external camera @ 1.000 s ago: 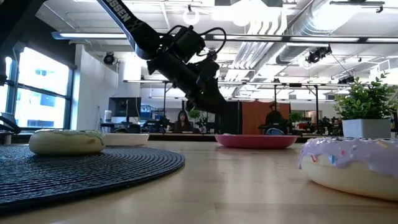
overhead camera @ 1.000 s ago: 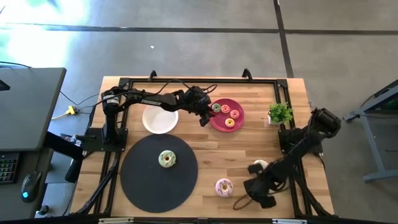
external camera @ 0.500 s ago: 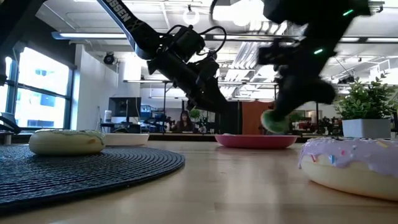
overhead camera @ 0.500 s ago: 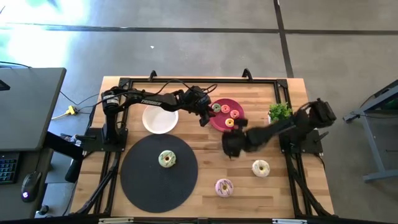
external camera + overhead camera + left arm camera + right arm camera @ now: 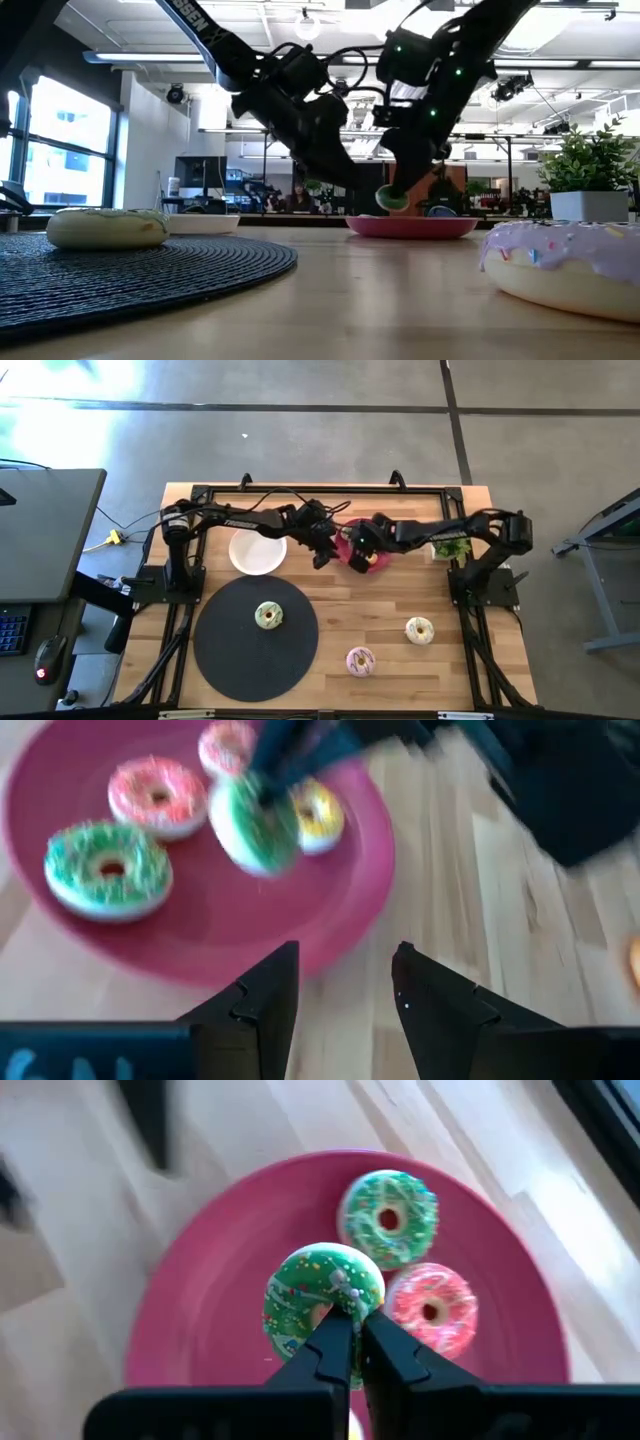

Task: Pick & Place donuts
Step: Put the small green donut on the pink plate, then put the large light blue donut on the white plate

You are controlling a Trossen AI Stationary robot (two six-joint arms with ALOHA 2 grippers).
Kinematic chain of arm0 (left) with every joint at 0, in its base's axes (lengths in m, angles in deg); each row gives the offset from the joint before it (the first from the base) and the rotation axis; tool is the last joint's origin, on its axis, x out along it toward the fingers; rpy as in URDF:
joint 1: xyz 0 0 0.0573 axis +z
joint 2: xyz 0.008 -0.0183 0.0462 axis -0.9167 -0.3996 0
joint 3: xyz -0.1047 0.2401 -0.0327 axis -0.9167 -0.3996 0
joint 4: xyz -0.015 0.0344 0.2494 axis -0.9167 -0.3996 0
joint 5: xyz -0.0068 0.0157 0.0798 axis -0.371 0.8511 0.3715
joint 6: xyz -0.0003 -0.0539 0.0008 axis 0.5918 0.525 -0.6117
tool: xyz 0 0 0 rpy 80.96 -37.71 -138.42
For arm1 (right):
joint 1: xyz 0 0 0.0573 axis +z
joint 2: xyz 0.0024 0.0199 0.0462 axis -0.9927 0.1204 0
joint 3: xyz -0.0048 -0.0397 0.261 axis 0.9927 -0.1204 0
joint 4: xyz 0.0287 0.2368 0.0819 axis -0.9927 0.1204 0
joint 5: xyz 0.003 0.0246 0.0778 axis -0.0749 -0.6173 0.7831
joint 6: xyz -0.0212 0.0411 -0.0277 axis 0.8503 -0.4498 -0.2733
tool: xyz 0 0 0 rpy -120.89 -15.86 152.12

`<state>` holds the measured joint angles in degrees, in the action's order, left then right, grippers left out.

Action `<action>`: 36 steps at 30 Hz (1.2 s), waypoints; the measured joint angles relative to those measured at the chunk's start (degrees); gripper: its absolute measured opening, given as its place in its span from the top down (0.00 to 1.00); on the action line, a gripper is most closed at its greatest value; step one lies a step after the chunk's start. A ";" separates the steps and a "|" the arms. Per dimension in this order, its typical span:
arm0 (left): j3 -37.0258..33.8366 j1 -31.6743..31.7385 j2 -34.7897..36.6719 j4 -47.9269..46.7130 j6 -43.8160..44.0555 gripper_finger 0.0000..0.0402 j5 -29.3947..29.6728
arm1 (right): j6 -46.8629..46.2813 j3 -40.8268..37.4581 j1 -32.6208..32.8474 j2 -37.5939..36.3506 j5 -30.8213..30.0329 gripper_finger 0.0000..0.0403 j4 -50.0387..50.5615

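Note:
A tiny green donut [image 5: 318, 1292] sits in my shut right gripper [image 5: 352, 1325] over the red plate [image 5: 384, 558], also seen in the low view [image 5: 392, 200]. On the plate lie another green donut [image 5: 388, 1215], two pink ones [image 5: 432, 1308] and a yellow one [image 5: 316, 815]. My left gripper [image 5: 345, 985] is open, just off the plate's left rim [image 5: 322, 552]. A green-iced donut [image 5: 268, 616] rests on the black mat [image 5: 230, 650]. A cream donut [image 5: 420, 630] and a pink donut [image 5: 360, 660] lie on the wood. My right gripper pinches the green donut's ring between its two fingers at the side nearest the wrist [image 5: 340, 1302]. The fingers come slanting down from the table's right. The donut hangs tilted below the fingertips, just above the red plate [image 5: 410, 227].
A white plate [image 5: 257, 550] lies left of the red one, under the left arm. A small potted plant [image 5: 450, 542] stands at the right edge, beside the right arm. Bare wood lies between the mat and the two loose donuts.
My right arm has swept from the table's near right corner, past the cream donut, up and toward the far edge to the red plate, carrying the green donut. The cream donut, half hidden before, now shows whole.

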<state>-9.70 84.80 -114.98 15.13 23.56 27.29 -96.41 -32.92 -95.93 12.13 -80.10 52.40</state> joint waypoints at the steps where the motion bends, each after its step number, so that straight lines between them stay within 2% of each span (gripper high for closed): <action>1: 0.00 0.00 0.66 -2.02 -0.76 0.61 0.04 | 0.62 0.00 -0.58 0.00 0.07 0.99 0.09; 8: 0.02 -0.01 6.78 -13.38 -3.50 0.61 0.29 | 2.09 -0.02 -2.26 1.25 3.64 0.89 -0.86; 13: -0.04 -0.62 12.58 -28.69 -6.89 0.61 -1.52 | 2.11 -0.03 -2.13 3.38 4.68 0.84 -1.13; 17: -0.08 -2.03 18.08 -39.23 -6.85 0.61 -1.38 | 3.86 -0.07 -2.13 4.81 4.32 0.81 -1.38; 20: 0.11 -5.08 21.90 -42.11 -5.59 0.61 -0.04 | 5.55 -0.07 -2.13 4.85 4.10 0.79 -1.93; 25: -0.78 -14.25 26.06 -46.17 -3.58 0.61 8.59 | 7.51 -0.07 -2.11 4.35 5.12 0.73 -3.12; 28: -3.33 -21.39 26.52 -45.64 1.31 0.61 15.57 | 7.67 -0.07 -2.09 3.60 5.70 0.69 -2.56; 31: -7.54 -28.11 26.29 -45.84 7.52 0.61 24.50 | 7.56 -0.07 -1.67 2.22 6.33 0.66 -1.99; 34: -12.96 -33.20 25.11 -41.15 13.97 0.61 32.97 | 7.47 -0.07 -0.59 0.45 7.77 0.64 -2.05; 36: -16.48 -35.53 24.81 -38.89 18.03 0.61 36.32 | 7.46 -0.07 0.47 -0.58 9.10 0.63 -2.31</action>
<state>-26.18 49.27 -90.17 -23.76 41.59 63.61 -88.95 -32.98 -95.46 11.56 -71.01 50.08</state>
